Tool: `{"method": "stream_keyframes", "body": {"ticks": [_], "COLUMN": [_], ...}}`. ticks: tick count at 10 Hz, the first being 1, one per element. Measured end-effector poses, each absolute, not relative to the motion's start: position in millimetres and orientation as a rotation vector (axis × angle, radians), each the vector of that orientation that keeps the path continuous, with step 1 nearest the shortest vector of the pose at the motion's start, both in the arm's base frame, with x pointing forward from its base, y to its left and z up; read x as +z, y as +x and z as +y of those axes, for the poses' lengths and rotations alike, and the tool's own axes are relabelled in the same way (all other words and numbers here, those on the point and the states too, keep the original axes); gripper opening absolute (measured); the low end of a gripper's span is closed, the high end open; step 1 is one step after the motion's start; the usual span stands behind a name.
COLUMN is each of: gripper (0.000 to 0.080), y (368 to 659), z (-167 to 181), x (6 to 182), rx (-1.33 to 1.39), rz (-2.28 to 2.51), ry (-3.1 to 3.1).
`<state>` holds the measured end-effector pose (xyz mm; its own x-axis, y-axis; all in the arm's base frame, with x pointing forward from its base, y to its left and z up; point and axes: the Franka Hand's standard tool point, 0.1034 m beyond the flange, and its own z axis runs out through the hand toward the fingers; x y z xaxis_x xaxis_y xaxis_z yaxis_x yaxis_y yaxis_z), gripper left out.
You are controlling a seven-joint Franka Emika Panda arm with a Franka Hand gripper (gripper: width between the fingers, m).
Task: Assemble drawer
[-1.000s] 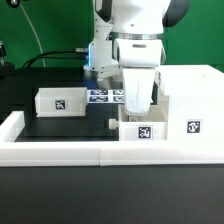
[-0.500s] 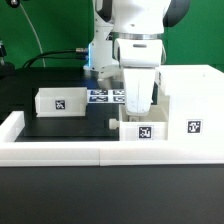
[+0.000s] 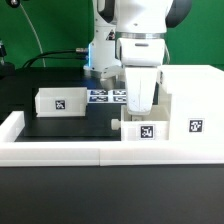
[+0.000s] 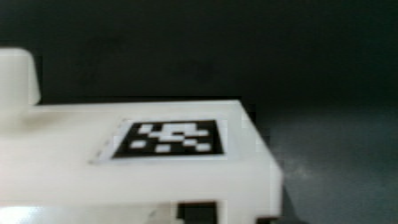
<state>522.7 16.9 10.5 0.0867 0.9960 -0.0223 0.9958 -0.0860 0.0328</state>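
Drawer set is in three pieces on the black surface (image 3: pixel 70 125). The fingers (image 3: pixel 138 106) point straight down, with their tips dropped behind the tagged front wall of the small tray (image 3: pixel 146 131) directly beneath them. That wall hides the tips, so I cannot tell whether they are clamped on a tray wall, spread inside it, or loose.

The tall housing (image 3: pixel 190 100) stands just beside the fingers, on the exterior view's right. It is close against the tray, but contact cannot be confirmed. The second tray (image 3: pixel 58 101) sits well apart from the fingers on the exterior view's left and is untouched. The marker board (image 3: pixel 105 96) lies flat beyond the fingers, toward the arm's base. The low white wall (image 3: pixel 60 150) runs along the near side of them.

The wrist view is blurred. It shows a white block with a square tag (image 4: pixel 173 138), probably the tray under the fingers.

Judgement: the tray sits by the housing because it goes in there. A straight-down hold from inside would let the arm steer it sideways along the surface without tipping it. The first tray is not yet seated and the second is still to do.
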Motion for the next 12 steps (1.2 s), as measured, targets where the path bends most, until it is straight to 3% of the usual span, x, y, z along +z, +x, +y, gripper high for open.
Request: {"method": "stream_keyframes", "body": {"ticks": [3, 5, 6, 7, 8, 12], "gripper": [0.0041, 0.0347, 0.0347, 0.0543, 0.0617, 0.0648], "y": [522, 521, 521, 522, 522, 528], "z": [16, 15, 16, 17, 17, 8], "x": [10.0, 9.8, 10.2, 12.5, 15.9, 47.6], "rx": [0.003, -0.003, -0.001, 0.002, 0.006, 0.027], "rz": [2.096, 2.098, 2.092, 2.084, 2.08, 2.052], "ry": [2.291, 2.292, 2.296, 2.301, 2.3, 2.285]}}
